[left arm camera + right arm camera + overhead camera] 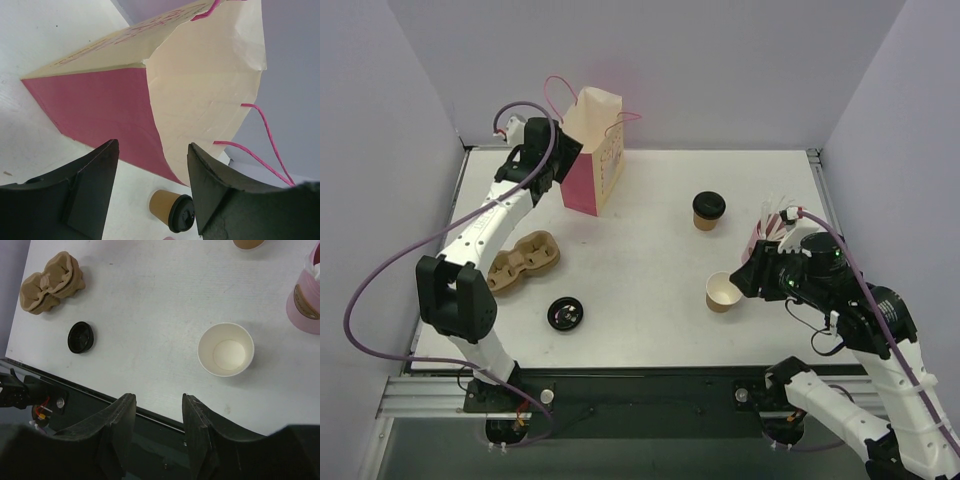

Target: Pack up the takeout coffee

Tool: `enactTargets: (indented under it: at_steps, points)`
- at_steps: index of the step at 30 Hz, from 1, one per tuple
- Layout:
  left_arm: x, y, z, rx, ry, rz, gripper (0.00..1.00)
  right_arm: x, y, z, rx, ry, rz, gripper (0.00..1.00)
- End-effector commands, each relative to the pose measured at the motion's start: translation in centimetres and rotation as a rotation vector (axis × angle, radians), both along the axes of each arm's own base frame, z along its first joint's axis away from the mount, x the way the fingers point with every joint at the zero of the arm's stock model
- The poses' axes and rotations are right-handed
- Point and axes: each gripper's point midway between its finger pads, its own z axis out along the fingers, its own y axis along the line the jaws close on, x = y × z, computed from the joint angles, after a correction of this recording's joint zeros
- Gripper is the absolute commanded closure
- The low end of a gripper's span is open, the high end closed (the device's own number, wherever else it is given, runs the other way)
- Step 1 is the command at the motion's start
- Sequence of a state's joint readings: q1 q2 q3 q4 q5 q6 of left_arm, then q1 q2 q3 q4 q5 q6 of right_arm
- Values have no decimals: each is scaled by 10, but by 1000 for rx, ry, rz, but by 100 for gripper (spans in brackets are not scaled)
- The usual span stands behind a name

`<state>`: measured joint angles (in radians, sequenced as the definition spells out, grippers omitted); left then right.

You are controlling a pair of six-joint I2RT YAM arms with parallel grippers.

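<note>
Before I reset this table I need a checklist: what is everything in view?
paper bag: one, pink and cream, upright, far left
takeout coffee: one, brown with black lid, far right of centre
open paper cup: one, brown, cream inside, near right
loose lid: one, black, near left
cup carrier: one, brown pulp, left
pink cup: one, white contents, right edge
table: one, white
left gripper: black, open, facing the bag
right gripper: black, open, empty, beside the open cup
</note>
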<state>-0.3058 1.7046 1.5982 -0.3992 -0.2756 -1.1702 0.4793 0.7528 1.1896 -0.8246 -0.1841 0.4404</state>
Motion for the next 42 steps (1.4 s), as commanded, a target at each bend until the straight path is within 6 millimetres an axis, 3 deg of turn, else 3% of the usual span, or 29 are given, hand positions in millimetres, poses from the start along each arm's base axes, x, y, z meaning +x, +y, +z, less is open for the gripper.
enactTargets:
  at_steps: [1,7,16,21,22,29,35,39,42]
  points:
    - [18,-4,27,-36,-70,-7,34,-1,1,4,-25,-6,37,58]
    - [16,-10,29,-23,-62,-57,45,2,-2,0,-33,3,1,58]
    - [9,-11,5,-54,9,-127,63,4,-6,3,-21,6,-45,58]
    - [11,-3,11,-17,1,-143,74,3,-8,4,-17,12,-65,58]
    - [11,-2,9,-16,7,-145,81,3,-8,4,-15,13,-70,58]
    - [10,-7,19,1,3,-232,100,2,-13,4,-23,12,-90,58]
    - [-10,-22,29,28,28,-404,100,6,-24,17,-75,-44,-103,58]
    - [-37,-32,34,5,50,-531,100,14,-35,39,-119,-118,-136,58]
    - [-61,-34,36,-10,62,-599,100,20,-32,49,-125,-126,-127,58]
